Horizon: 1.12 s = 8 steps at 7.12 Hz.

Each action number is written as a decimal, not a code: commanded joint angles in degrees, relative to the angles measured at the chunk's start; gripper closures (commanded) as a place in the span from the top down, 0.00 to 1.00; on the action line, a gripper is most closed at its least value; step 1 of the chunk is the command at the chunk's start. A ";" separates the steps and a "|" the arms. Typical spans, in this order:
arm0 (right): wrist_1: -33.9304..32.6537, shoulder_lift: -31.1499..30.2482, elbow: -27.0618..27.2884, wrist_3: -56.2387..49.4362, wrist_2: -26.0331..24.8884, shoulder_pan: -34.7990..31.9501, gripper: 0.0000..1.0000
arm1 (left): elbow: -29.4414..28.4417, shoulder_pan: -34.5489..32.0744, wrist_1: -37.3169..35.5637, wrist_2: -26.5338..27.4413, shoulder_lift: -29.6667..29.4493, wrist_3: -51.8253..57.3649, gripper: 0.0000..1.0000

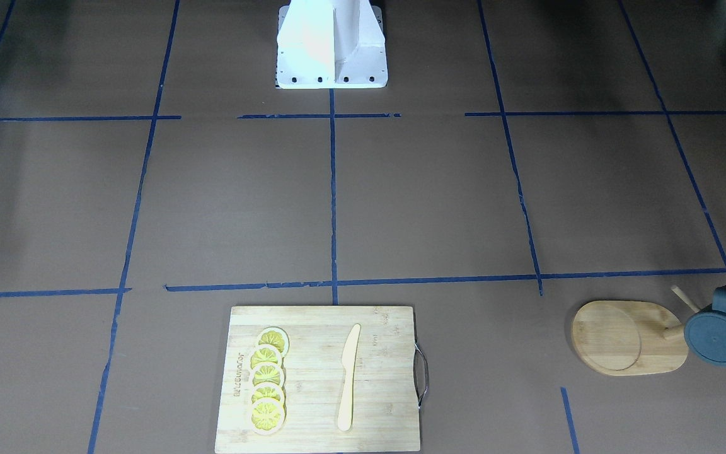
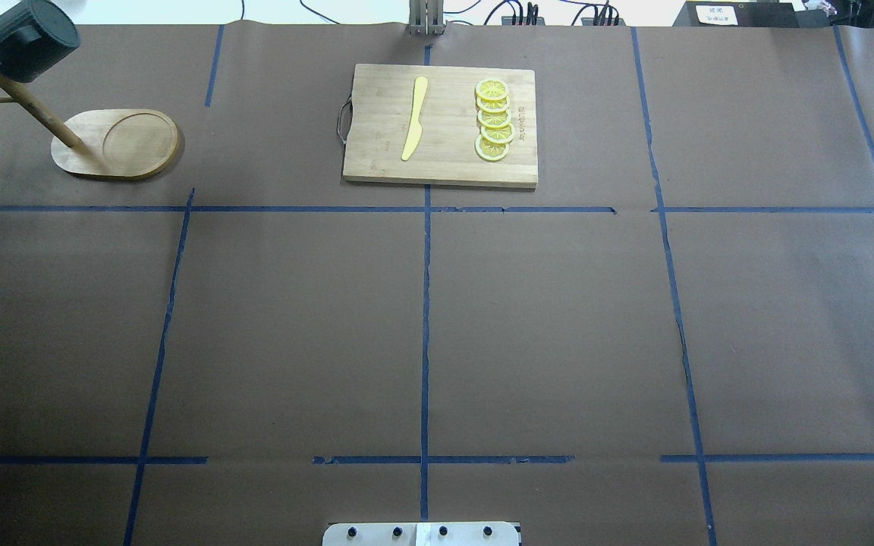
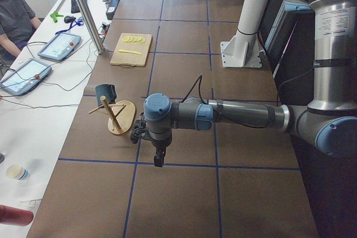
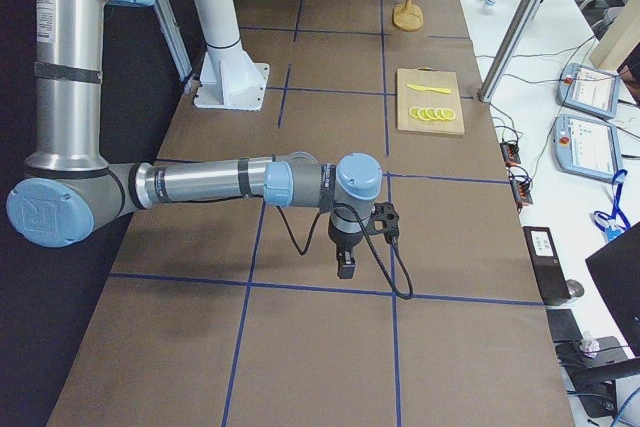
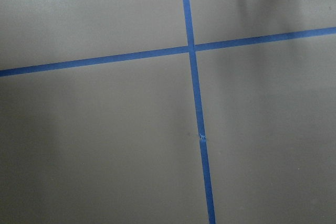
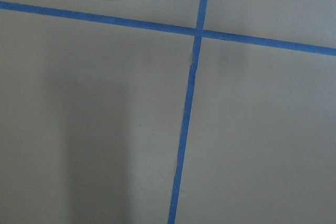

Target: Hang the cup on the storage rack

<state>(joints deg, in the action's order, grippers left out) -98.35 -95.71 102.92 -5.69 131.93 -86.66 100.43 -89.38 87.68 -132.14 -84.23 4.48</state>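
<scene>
The dark blue-grey cup (image 1: 719, 331) hangs with its mouth over a peg of the bamboo storage rack (image 1: 609, 337), its bottom facing outward. Both stand at the table's far left corner in the overhead view, cup (image 2: 23, 42) above rack base (image 2: 118, 144). In the exterior left view my left gripper (image 3: 159, 159) hangs over bare table a little in front of the rack (image 3: 120, 118). In the exterior right view my right gripper (image 4: 345, 265) hangs over bare table, far from the rack (image 4: 408, 17). I cannot tell whether either gripper is open or shut. Neither holds anything.
A rectangular cutting board (image 1: 388, 378) with a metal handle lies at the far middle, with several lemon slices (image 1: 268, 381) and a pale knife (image 1: 348, 378) on it. The robot's white base (image 1: 331, 47) stands at the near edge. Tablets and a seated person (image 3: 14, 18) are beyond the table.
</scene>
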 commanded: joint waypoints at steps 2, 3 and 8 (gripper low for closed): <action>0.00 0.09 0.00 -0.02 0.00 0.00 1.00 | 0.91 -0.09 -0.14 0.31 0.91 0.00 1.00; 0.09 0.09 0.00 -0.02 0.00 0.00 1.00 | 0.91 0.09 -0.14 0.22 2.04 0.09 1.00; 0.00 0.35 0.00 -0.02 0.00 0.00 1.00 | 0.91 0.18 -0.32 0.22 2.32 0.09 1.00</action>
<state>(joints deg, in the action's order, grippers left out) -98.35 -95.42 102.94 -5.71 131.92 -86.63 101.35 -89.22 87.37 -131.91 -81.99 4.57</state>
